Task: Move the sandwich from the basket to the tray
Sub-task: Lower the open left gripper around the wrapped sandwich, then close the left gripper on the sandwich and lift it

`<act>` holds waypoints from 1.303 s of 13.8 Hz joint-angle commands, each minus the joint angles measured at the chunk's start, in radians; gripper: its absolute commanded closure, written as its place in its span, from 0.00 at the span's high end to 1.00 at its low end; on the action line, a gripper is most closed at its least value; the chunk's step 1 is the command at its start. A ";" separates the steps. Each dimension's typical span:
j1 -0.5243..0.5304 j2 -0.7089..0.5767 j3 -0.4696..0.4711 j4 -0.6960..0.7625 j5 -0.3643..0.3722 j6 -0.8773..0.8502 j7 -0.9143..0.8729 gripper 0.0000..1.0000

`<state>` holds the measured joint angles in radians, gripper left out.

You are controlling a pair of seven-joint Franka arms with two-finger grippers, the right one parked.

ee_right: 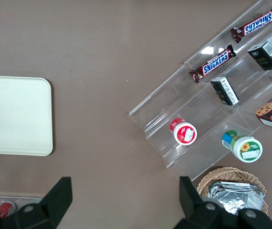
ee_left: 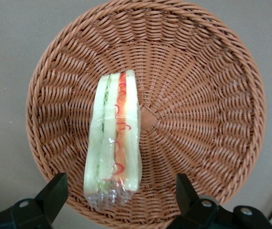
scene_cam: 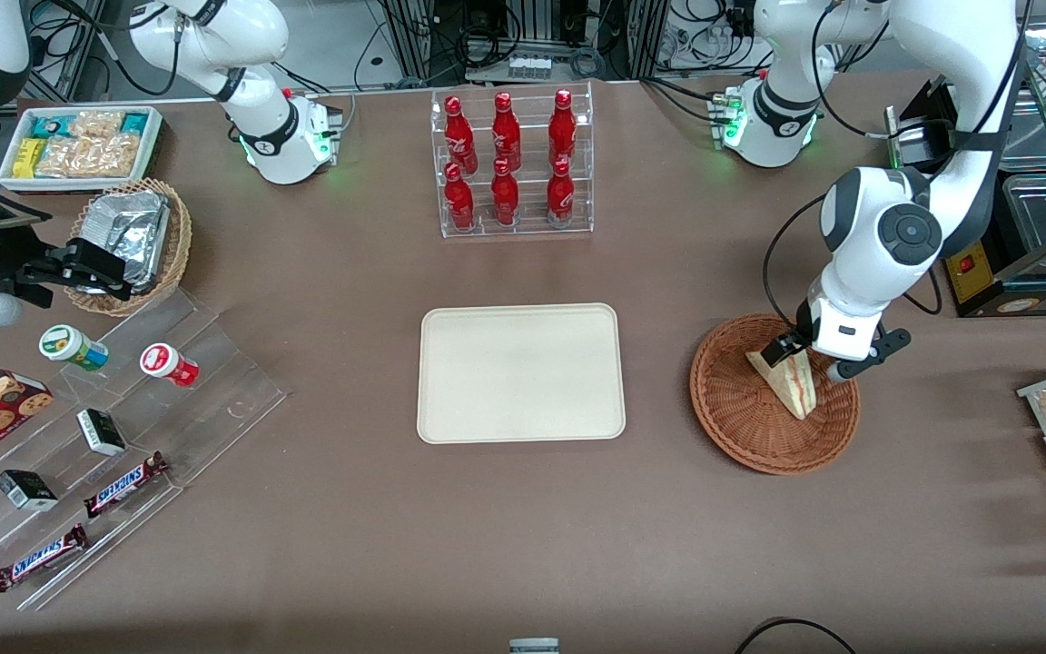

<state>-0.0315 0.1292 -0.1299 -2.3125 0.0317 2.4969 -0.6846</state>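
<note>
Sandwich (ee_left: 113,138) on edge in the basket (ee_left: 202,119).
Long axis runs basket centre to rim; end effector (ee_left: 119,195) spread wide above, gripping nothing; brown worktop (scene_cam: 523,536), tray (scene_cam: 521,373) bare.

Brown table (scene_cam: 523,527) bears tray (scene_cam: 521,373); basket (scene_cam: 741,409); gripper (scene_cam: 812,356) above.

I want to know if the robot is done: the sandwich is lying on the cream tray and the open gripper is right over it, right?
Not quite. The sandwich lies in the basket, not on the tray, which holds nothing. The left wrist view shows it. The open gripper is indeed right over it.
</note>
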 commanded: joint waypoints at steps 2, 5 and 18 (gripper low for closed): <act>0.018 0.001 -0.008 -0.038 0.017 0.063 -0.021 0.93; 0.024 0.009 -0.008 -0.067 0.017 0.118 -0.023 0.85; 0.025 -0.029 -0.008 -0.065 0.017 0.088 -0.041 0.00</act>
<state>-0.0180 0.1489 -0.1291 -2.3787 0.0317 2.6338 -0.7091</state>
